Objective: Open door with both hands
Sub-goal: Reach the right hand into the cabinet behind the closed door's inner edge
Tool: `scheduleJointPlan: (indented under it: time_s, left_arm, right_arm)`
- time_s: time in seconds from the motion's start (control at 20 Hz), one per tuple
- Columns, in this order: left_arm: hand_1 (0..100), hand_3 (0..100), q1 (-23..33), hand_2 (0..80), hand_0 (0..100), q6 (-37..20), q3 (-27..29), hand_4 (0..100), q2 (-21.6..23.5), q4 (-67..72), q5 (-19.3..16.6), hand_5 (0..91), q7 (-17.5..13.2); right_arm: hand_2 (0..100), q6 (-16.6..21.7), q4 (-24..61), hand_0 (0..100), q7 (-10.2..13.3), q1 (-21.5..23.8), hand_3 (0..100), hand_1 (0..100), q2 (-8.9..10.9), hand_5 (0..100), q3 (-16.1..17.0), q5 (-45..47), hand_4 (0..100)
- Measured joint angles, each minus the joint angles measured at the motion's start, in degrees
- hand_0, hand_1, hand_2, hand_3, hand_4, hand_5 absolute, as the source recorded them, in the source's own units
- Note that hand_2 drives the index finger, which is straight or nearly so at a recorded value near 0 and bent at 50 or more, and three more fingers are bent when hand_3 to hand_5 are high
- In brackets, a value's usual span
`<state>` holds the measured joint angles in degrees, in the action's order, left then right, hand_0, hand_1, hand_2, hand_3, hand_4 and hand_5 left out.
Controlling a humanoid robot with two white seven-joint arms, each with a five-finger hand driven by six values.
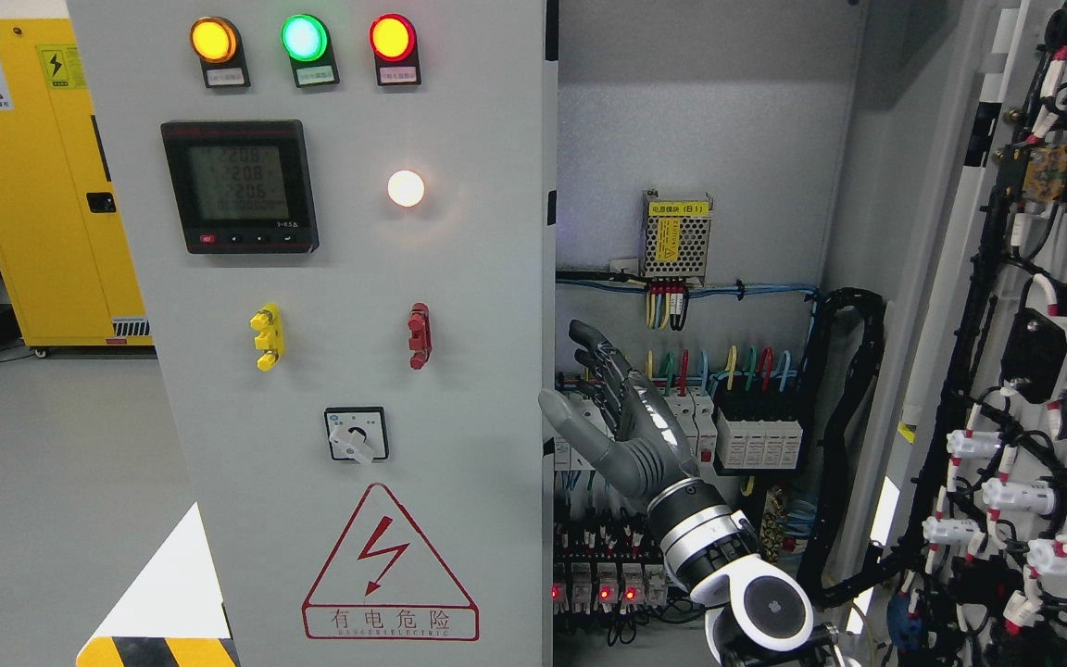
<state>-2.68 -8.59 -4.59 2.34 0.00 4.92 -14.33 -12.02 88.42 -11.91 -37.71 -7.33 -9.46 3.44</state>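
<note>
Nearest, at the lower right: right hand (621, 417) raised on its arm, fingers (594, 357) spread and released, grasping nothing, held inside the open cabinet just beside the edge of the left door (357, 324). Closed, that left door, with three lit indicator lamps (304, 39), a meter (240, 185) and a warning triangle (390, 565). Swung wide at far right, the right door (1043, 371), wiring on its inner face. Behind the hand, breakers (756, 435) and a power supply (676, 235). Farther left, a yellow cabinet (33, 185).
</note>
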Motion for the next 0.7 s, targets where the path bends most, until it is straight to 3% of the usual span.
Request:
scheduleJointPlan:
  time_s: [0.45,0.7]
  left_arm:
    - [56,0,0.01,0.0,12,0.27,0.03,0,0.15,0.0,0.0,0.0,-0.05]
    - [56,0,0.03,0.0,12,0.31,0.02,0,0.09,0.0,0.0,0.0,-0.05]
  right_arm:
    - [4,0.0,-3.37,0,-2.84,-2.65,0,50,-0.03,0,1.02,1.69,0]
    - [4,-0.15,-4.76,0,-6.3,-3.93,0,50,-0.1,0,2.26,2.01,0]
